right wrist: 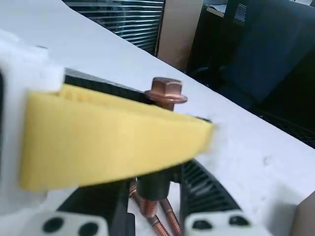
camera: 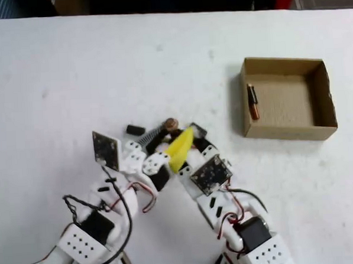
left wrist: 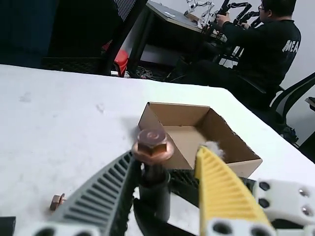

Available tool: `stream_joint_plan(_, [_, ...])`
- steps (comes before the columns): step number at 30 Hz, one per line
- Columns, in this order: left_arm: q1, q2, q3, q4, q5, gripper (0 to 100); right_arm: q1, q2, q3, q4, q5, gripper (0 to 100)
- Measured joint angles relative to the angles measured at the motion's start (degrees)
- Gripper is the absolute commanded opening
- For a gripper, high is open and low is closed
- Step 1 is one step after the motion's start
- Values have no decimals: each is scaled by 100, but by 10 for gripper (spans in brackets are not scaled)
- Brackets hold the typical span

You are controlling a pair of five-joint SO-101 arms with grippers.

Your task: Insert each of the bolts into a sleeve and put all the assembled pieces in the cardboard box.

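One white surface (camera: 73, 72) carries everything. Seen from above, the left arm (camera: 104, 212) and the right arm (camera: 228, 206) rise from the near edge and meet near the middle.

A cardboard box (camera: 282, 67) with its top open sits to the right of the arms, apart from them. Inside it, an assembled piece (camera: 253, 101), dark with a copper end, lies along the wall nearest the arms.

The left end effector (left wrist: 170, 155) has a ribbed gray finger (left wrist: 103, 191) and a yellow finger (right wrist: 113, 142). They are spread to either side of a copper bolt (left wrist: 152, 145). The gray finger is right against the bolt. A gap shows between the bolt and the yellow finger, so this end effector is open around the bolt without clamping it.

The right end effector (right wrist: 153, 189) has black fingers, and they are closed on a black sleeve (left wrist: 155, 196), holding it upright. The bolt stands in the top of the sleeve, with its hexagonal head raised clear of the sleeve's rim.

A spare sleeve (camera: 135, 130) lies on the surface just beyond the left arm's tip. A small loose bolt (left wrist: 57, 200) lies on the surface beside the gray finger.
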Motion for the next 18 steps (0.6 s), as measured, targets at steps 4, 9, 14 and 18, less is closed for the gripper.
stream_joint_plan(4, [-18, 0, 0, 44, 0, 236, 0, 0, 0, 0, 0, 17])
stream_joint_plan(9, [-26, 0, 0, 44, 0, 237, 0, 0, 0, 0, 0, 17])
stream_joint_plan(14, [-334, 0, 0, 44, -9, 237, 9, 0, 0, 9, 9, 17])
stream_joint_plan(18, [-466, 0, 0, 44, -9, 237, 26, 9, 0, 0, 0, 17])
